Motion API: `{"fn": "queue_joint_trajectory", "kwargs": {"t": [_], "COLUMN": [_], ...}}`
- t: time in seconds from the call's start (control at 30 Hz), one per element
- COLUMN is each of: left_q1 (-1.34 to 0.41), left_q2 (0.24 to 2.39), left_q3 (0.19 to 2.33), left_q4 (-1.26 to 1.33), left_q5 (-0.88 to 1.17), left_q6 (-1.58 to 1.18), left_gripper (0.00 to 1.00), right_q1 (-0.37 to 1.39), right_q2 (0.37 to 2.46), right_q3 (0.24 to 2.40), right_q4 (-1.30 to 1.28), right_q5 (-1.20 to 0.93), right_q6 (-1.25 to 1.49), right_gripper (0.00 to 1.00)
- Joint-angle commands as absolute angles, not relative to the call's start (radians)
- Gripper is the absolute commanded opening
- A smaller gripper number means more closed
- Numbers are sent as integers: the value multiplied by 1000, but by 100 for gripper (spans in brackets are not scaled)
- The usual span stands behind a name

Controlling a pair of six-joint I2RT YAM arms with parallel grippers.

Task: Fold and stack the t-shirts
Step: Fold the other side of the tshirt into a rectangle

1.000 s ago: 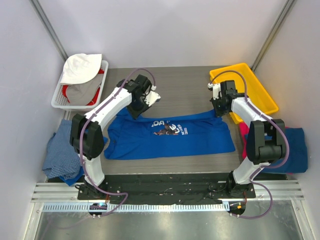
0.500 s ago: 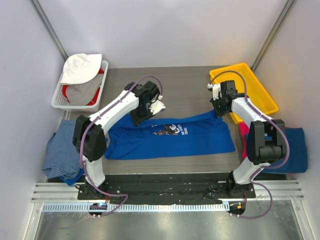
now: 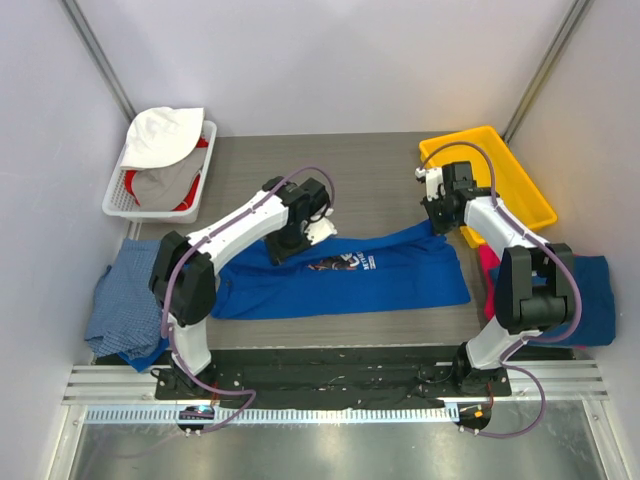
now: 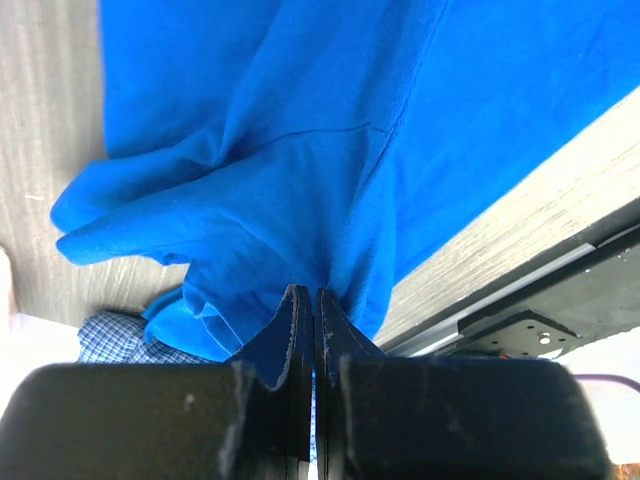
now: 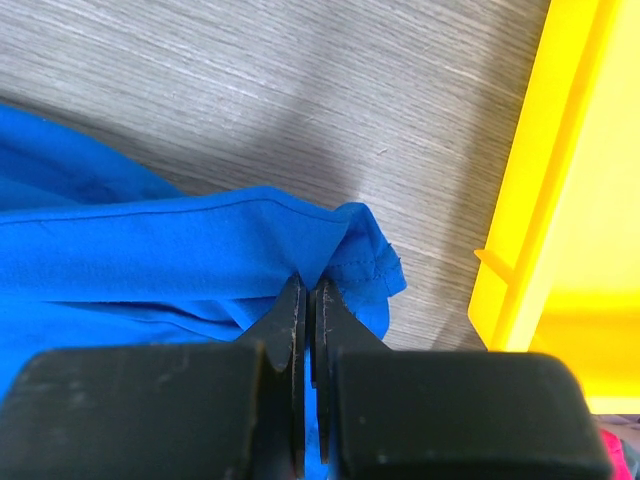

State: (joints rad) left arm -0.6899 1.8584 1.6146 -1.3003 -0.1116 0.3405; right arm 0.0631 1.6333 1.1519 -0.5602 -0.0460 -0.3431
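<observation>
A royal blue t-shirt (image 3: 400,280) with a round white-and-brown print (image 3: 345,262) lies spread across the middle of the table. My left gripper (image 3: 291,240) is shut on the shirt's far left edge, the cloth (image 4: 300,150) bunching up into its jaws (image 4: 312,295). My right gripper (image 3: 437,222) is shut on the far right corner, where a hemmed fold (image 5: 360,255) rises between its fingers (image 5: 310,285). Both pinched edges are lifted a little off the table. A plain blue t-shirt (image 3: 595,300) and a pink one (image 3: 487,262) lie at the right edge.
A white basket (image 3: 208,150) of clothes stands at the back left. A yellow bin (image 3: 500,180) sits at the back right, close beside my right gripper (image 5: 590,200). Checked blue cloth (image 3: 118,300) is heaped at the left edge. Bare wood table (image 3: 370,170) lies behind the shirt.
My left gripper has moved toward the near side, dragging the shirt's far left edge with it over the print. The right gripper has held still.
</observation>
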Motion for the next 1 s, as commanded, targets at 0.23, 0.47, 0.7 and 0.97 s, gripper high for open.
{"fn": "queue_joint_trajectory", "kwargs": {"t": [0.23,0.47,0.7,0.97], "left_q1": [-738,-761,-782,-782], "left_q2": [1835,1827,1824,1867], "left_q3": [1511,1474,1421,1399], "left_q4": [-1459,-1465,-1444,-1402], "left_q5": [-98,-86,-84,-107], "left_q6": [305,290,279,288], "left_gripper": [0,0,0,1], "right_q1": [57,57,57,57], "right_q2": [1575,1566,1569,1545], "right_q3": [1158,1166,1163,1144], "right_q4": [-568,-572,-572,-581], "right_q5": [-5,32,48,51], "right_q6": [-376,-391,-400,-413], "right_gripper": [3,3,3,4]}}
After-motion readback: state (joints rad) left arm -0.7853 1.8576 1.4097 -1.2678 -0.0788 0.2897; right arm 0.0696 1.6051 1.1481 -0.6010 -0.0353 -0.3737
